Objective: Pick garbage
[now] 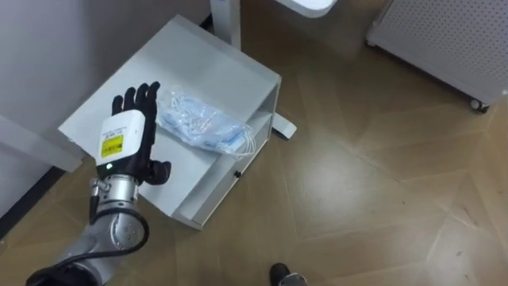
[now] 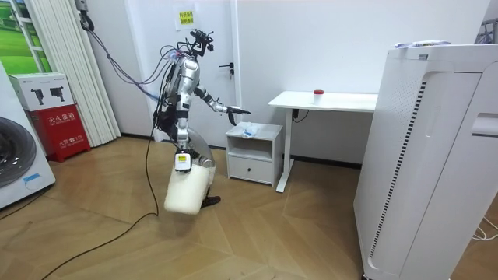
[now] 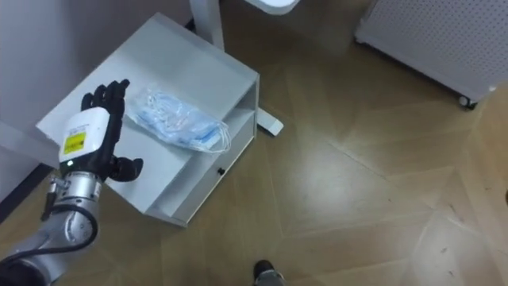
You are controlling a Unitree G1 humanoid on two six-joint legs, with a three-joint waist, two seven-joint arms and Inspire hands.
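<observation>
Left robot hand (image 1: 125,137) fingers straight, empty, beside crinkled blue-white plastic packet (image 1: 202,123) on white cabinet (image 1: 218,63).

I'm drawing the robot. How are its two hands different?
The left hand is stretched out over the white cabinet, fingers straight and empty, beside the blue packet. The right hand hangs low, with a white bag hanging below it. Both wear a yellow label.
</observation>
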